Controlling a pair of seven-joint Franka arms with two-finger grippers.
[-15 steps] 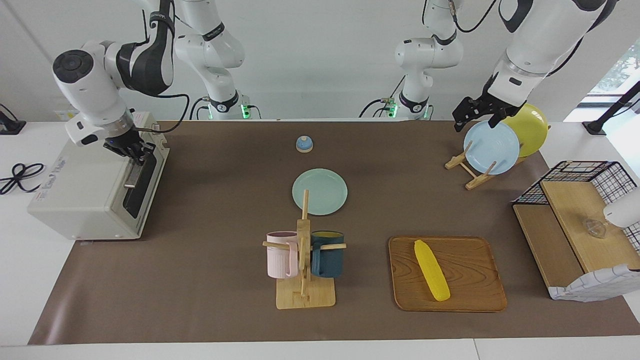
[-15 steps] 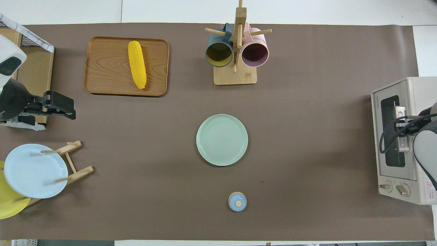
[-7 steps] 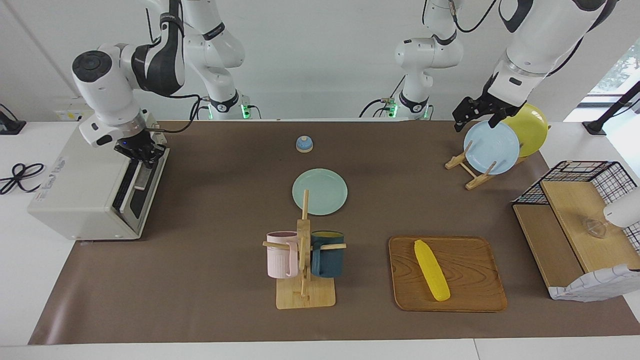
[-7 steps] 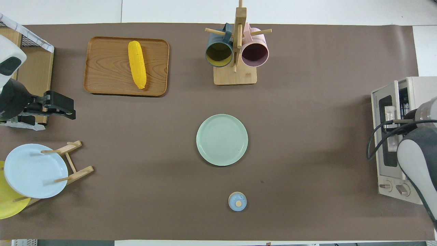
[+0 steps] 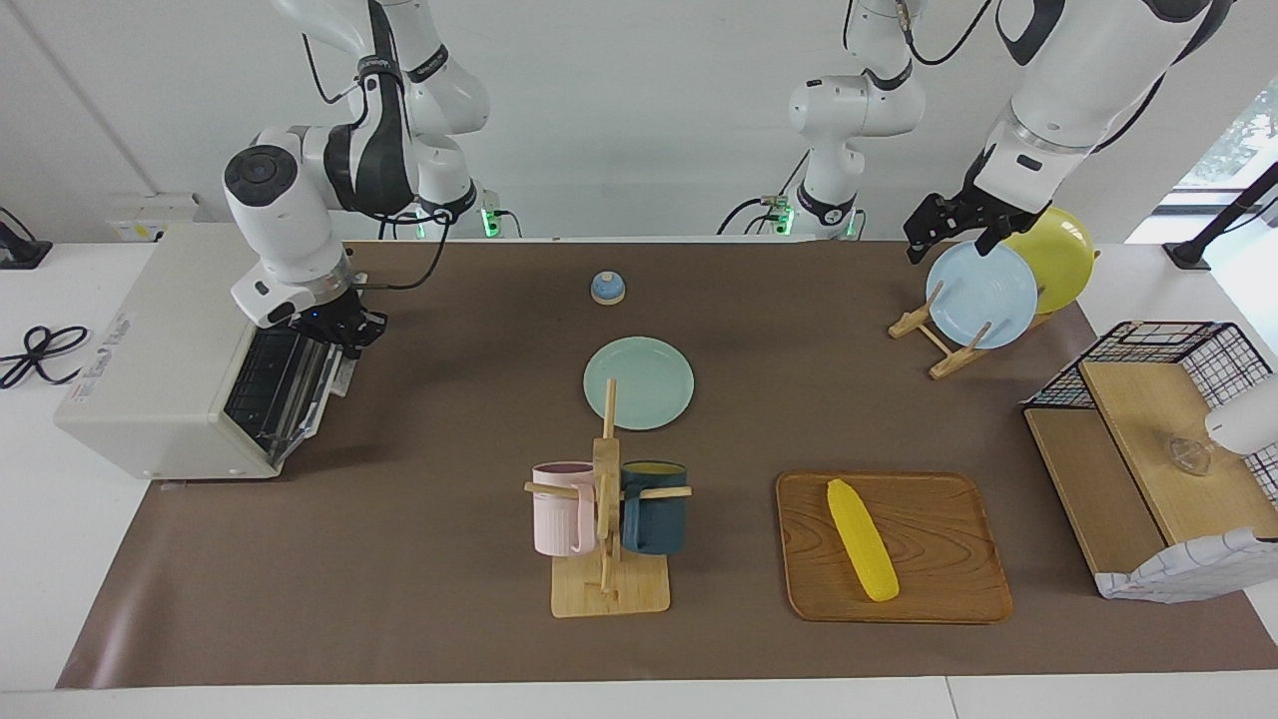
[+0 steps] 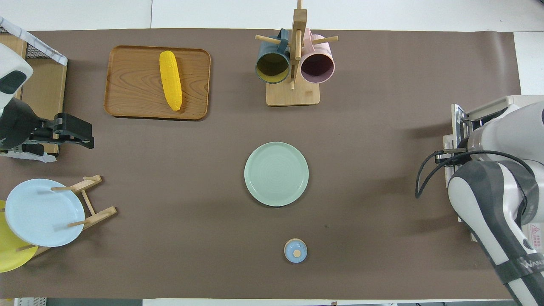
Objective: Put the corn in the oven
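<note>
The yellow corn [image 5: 862, 539] [image 6: 170, 86] lies on a wooden tray [image 5: 949, 589] [image 6: 127, 85] toward the left arm's end of the table. The off-white oven [image 5: 160, 369] [image 6: 488, 112] stands at the right arm's end. Its door hangs partly open and the wire rack [image 5: 265, 384] shows inside. My right gripper [image 5: 344, 335] is shut on the door's handle at the door's upper edge; the arm hides it in the overhead view. My left gripper [image 5: 944, 235] [image 6: 85, 134] waits open and empty, up near the plate rack.
A mug tree [image 5: 606, 519] [image 6: 292, 63] with two mugs stands beside the tray. A green plate [image 5: 639, 382] [image 6: 276, 174] lies mid-table, a small blue knob-topped lid [image 5: 607, 288] nearer the robots. A plate rack holds a blue plate [image 5: 980, 295] and a yellow plate [image 5: 1058, 255]. A wire basket [image 5: 1158, 439] stands at the left arm's end.
My right gripper has swung out from the oven's front toward the table's middle, pulling the door from shut to partly open. The left arm and the corn have not moved.
</note>
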